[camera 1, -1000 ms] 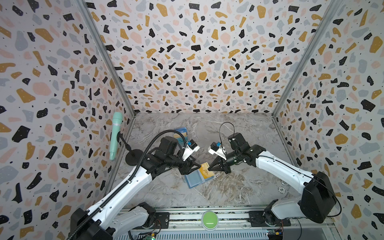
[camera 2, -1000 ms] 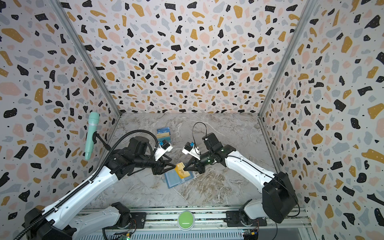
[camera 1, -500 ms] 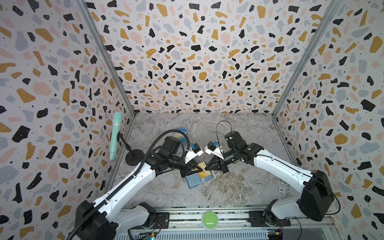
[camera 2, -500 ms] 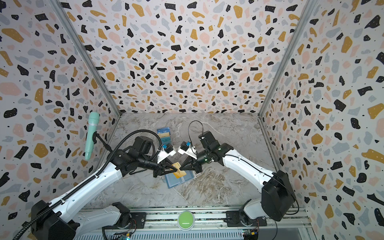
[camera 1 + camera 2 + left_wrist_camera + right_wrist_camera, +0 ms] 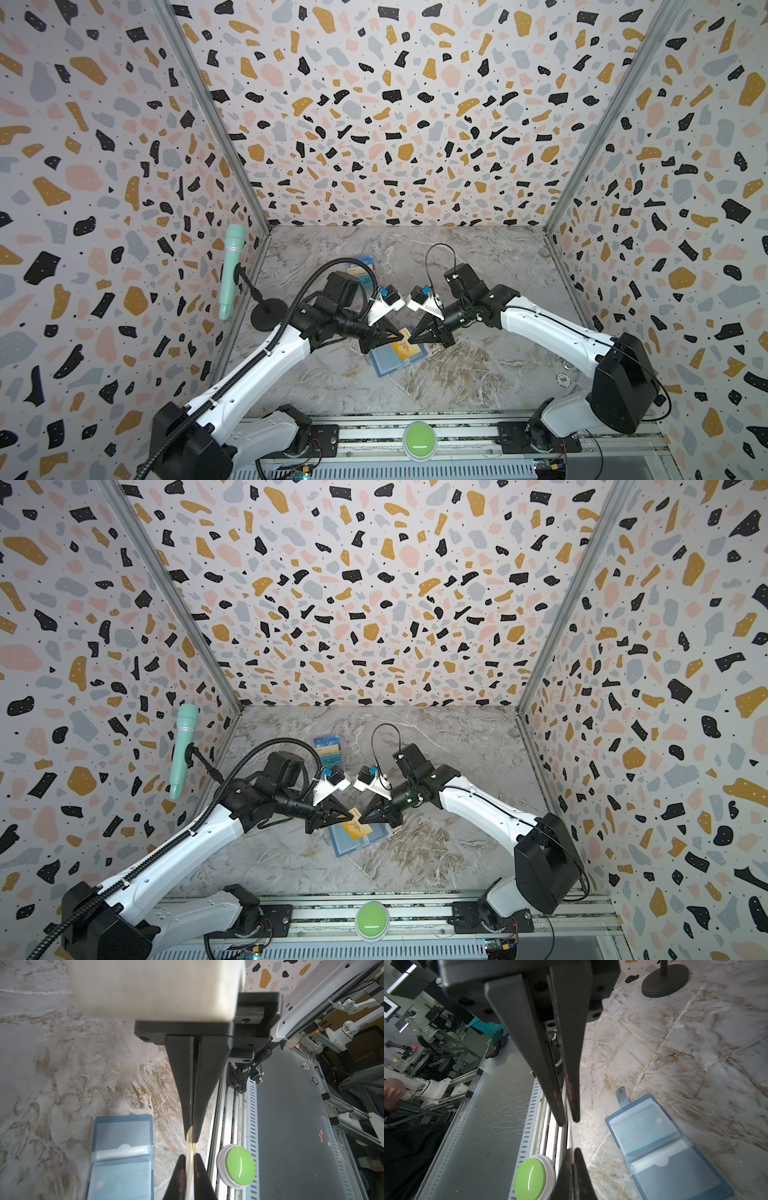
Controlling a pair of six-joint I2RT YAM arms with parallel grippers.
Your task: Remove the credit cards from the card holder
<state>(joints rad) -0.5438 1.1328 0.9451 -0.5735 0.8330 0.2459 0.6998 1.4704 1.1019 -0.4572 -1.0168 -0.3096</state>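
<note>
Golden-yellow card [image 5: 402,348] pinched at both ends, above the open card holder [image 5: 384,362].
Left gripper [image 5: 397,332] and right gripper [image 5: 411,340] each clamp narrow on this one card. I count one teal card [image 5: 645,1132] in a holder pocket and three loose cards [image 5: 330,746] overlapping behind the left arm, partly hidden.

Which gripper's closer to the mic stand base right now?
Left. The left gripper pinches the yellow card on the side toward the mic stand base; the right gripper grips its opposite edge, farther away.
</note>
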